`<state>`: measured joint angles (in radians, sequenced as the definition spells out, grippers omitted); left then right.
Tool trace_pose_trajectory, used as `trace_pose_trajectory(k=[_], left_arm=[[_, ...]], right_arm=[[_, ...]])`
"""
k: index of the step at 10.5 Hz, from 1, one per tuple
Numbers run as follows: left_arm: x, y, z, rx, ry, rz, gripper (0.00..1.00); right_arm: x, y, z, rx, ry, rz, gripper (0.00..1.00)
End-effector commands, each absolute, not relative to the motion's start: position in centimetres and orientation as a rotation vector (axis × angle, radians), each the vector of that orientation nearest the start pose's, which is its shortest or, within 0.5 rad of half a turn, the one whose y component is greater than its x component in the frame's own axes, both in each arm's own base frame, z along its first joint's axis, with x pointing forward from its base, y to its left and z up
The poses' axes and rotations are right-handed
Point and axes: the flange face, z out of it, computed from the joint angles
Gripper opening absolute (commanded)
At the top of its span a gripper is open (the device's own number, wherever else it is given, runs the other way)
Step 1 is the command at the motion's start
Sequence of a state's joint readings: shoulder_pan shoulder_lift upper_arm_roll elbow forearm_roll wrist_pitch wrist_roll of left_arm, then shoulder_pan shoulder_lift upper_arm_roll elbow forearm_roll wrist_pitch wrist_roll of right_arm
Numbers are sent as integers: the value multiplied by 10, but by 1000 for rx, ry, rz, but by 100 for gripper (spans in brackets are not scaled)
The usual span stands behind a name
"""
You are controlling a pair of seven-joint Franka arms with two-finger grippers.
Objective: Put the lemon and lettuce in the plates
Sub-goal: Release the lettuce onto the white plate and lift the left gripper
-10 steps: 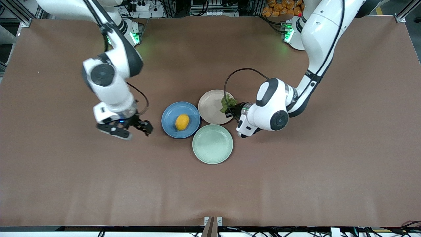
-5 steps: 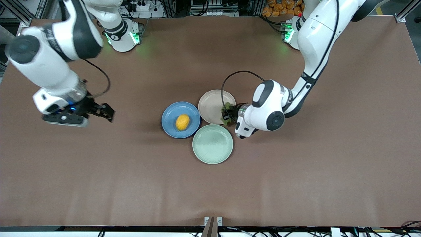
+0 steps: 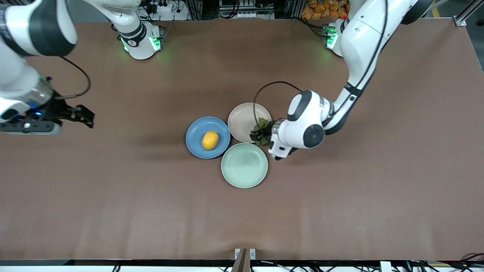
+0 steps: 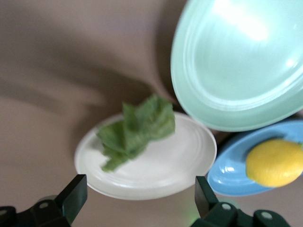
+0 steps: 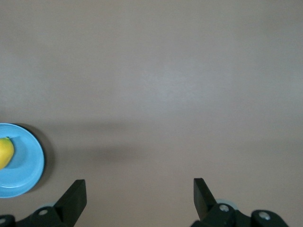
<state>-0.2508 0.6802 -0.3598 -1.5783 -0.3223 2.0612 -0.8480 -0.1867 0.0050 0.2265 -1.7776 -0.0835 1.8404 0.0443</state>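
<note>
Brown table [image 3: 340, 196], your right gripper [image 3: 81, 115] spread and empty, over bare cloth toward the right arm's end. Lemon [image 3: 210, 140] on the blue plate [image 3: 194, 130]. Lettuce [image 4: 137, 128] lies free on the beige plate [image 4: 170, 165], left gripper [image 4: 137, 198] wide open just beside it.

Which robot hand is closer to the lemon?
The left. The left gripper hangs over the beige-pink plate, right beside the blue plate holding the lemon. The right gripper is away over bare table at the right arm's end.
</note>
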Motion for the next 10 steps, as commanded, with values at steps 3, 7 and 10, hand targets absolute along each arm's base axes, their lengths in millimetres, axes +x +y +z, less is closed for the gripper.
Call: trace_pose_trajectory(k=[3, 7, 10], left_arm=[[599, -291, 352, -3201, -503, 450, 100], [626, -179, 443, -3198, -249, 196, 100], [614, -120, 514, -3175, -279, 93, 100]], right_arm=[[565, -22, 574, -3134, -48, -99, 100], [564, -33, 588, -3132, -23, -119, 100], [564, -40, 593, -3132, -4, -133, 100]])
